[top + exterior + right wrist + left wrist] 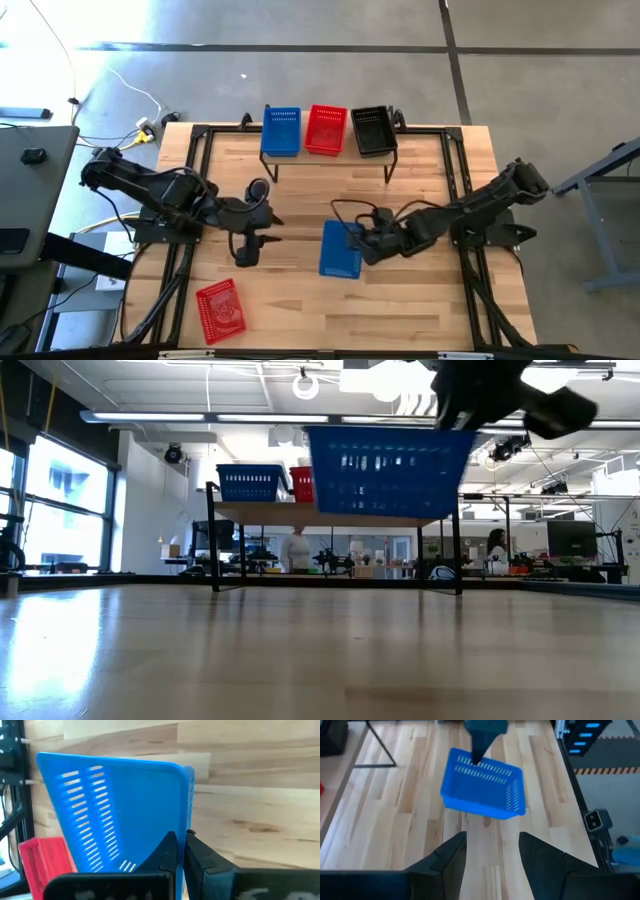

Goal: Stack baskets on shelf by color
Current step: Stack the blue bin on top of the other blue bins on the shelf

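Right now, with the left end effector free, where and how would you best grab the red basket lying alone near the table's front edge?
Probably by a long rim wall, coming straight down from above. The red basket lies open side up and slightly skewed on the table, nothing touching it. Its thin perforated wall suits one finger inside and one outside. The left end effector, open, is nearest; the right end effector holds the blue basket.

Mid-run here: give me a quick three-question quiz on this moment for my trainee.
1. True or false: the right hand is shut on the blue basket.
2. How many baskets sit on the shelf?
3. The loose red basket lies nearest: A) the left hand, B) the right hand, C) the shelf.

Key: 1 true, held clear of the table; 2 three: blue, red, black; 3 A.
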### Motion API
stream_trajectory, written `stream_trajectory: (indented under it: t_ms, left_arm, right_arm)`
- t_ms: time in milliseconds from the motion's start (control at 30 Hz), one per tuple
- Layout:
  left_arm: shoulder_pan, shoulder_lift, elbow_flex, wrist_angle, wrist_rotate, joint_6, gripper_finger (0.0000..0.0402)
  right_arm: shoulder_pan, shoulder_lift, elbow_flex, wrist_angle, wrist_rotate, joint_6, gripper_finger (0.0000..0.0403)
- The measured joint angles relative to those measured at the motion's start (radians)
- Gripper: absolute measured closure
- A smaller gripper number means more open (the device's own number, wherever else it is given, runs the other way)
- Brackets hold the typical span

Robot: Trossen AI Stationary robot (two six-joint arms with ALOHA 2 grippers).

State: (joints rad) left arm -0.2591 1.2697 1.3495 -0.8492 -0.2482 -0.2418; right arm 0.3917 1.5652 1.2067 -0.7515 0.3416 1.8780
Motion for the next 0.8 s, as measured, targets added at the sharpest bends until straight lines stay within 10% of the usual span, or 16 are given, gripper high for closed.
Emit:
stream_trajectory:
  t_ms: [800]
  left_arm:
    - [-0.131, 0.180, 0.000, 0.004, -0.033, 0.134, 0.0232]
  right_arm:
    - [-0.112, 0.204, 0.250, 0.042, 0.050, -0.132, 0.0403]
